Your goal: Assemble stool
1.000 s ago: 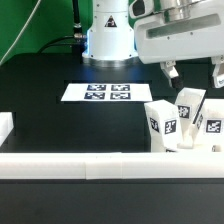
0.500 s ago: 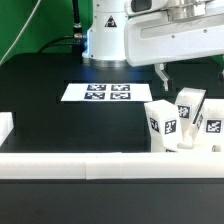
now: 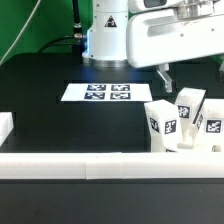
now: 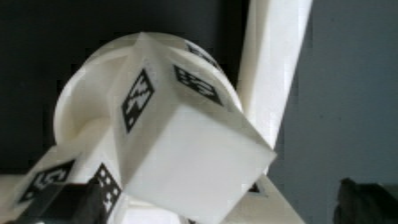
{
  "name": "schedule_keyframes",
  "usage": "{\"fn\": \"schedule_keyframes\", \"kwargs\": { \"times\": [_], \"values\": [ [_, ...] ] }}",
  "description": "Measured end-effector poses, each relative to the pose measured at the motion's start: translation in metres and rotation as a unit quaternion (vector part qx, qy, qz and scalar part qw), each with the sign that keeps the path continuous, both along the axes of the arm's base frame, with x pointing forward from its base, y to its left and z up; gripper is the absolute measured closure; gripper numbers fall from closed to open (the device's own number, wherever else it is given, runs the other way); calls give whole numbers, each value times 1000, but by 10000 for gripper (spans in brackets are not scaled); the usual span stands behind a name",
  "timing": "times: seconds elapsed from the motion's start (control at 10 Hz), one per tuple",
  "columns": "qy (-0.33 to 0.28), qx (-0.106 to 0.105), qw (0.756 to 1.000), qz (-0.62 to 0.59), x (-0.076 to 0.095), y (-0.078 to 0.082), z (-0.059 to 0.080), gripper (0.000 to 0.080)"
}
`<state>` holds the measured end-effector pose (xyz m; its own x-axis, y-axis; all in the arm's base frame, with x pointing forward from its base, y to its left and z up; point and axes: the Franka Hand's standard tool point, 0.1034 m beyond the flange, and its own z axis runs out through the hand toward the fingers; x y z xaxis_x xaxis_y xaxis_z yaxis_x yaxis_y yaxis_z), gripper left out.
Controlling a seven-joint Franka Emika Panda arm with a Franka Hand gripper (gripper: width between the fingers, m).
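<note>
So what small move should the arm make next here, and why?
Probably lower straight down toward the stool parts. The gripper hangs above the legs with its jaws wide open and nothing held, and the wrist view is filled by a leg.

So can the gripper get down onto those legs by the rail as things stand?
Probably yes. The gripper hangs open just above the upright legs, nothing between them. The rail sits close in front, which may crowd one finger.

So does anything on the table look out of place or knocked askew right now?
Somewhat. The stool legs stand bunched against the front rail at the exterior view's right, leaning unevenly instead of lined up. The marker board lies flat. No damage shows.
</note>
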<state>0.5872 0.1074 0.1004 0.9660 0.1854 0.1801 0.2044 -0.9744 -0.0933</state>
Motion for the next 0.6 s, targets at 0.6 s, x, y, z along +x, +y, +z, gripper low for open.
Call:
{"fn": "schedule_keyframes", "kwargs": {
  "times": [0.6],
  "values": [
    [-16, -77, 961, 266, 1, 2, -3, 150]
  ]
}}
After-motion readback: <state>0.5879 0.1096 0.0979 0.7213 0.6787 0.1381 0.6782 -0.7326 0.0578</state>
